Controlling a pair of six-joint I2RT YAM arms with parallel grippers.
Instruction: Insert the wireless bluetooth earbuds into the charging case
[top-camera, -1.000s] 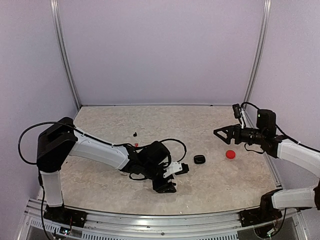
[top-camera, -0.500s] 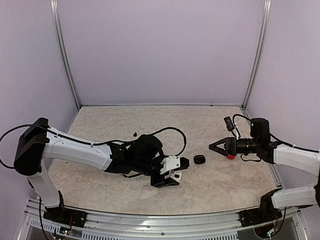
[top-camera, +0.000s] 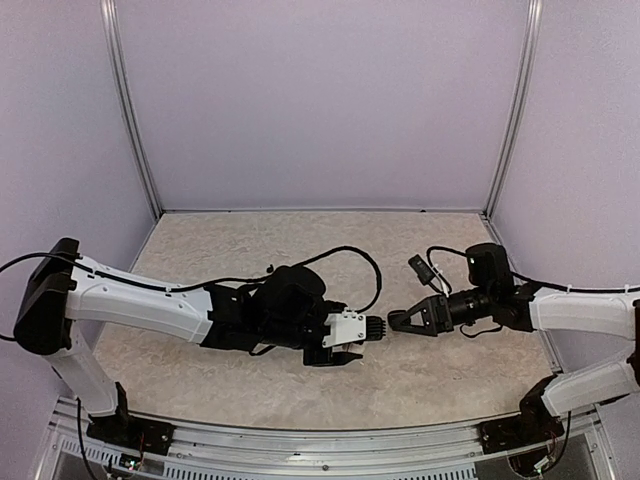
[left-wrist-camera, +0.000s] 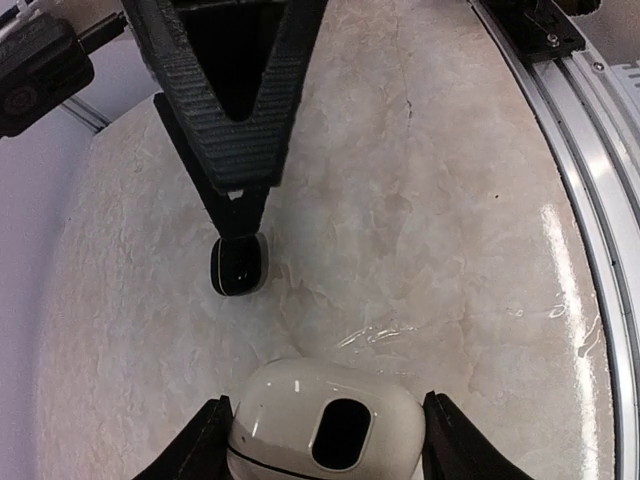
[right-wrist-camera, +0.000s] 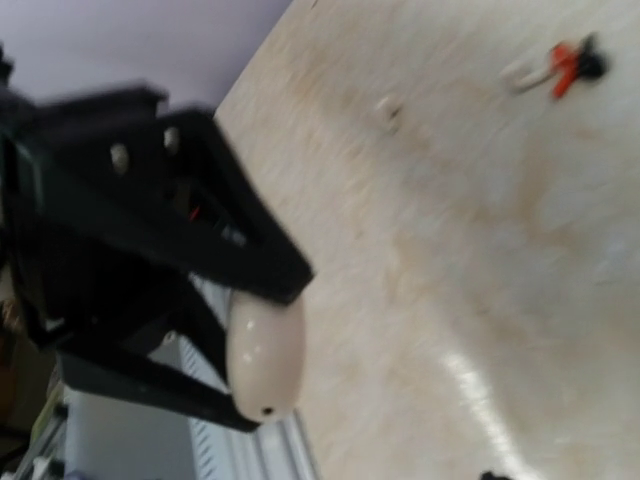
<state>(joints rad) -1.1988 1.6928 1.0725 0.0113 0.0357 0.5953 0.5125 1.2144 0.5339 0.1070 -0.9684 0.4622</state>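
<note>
My left gripper (left-wrist-camera: 325, 432) is shut on a white pebble-shaped charging case (left-wrist-camera: 330, 425), one finger on each side. The case (right-wrist-camera: 265, 358) also shows edge-on in the right wrist view, held well above the table. A small black case (left-wrist-camera: 238, 265) lies on the table just ahead of it. My right gripper (left-wrist-camera: 237, 215) points nearly level toward the left gripper, jaws a little apart. From above, the left gripper (top-camera: 355, 340) and right gripper (top-camera: 393, 322) meet tip to tip at mid-table. Tiny red and black earbuds (right-wrist-camera: 565, 62) lie far back.
A small black earbud (top-camera: 270, 268) lies on the stone-patterned table (top-camera: 230, 240) behind the left arm. A metal rail (left-wrist-camera: 570, 200) runs along the near edge. Pale walls close the back and sides.
The right gripper has swung left and down from near the red case toward the left gripper, its jaws narrowing. The left arm has risen with the white case.
</note>
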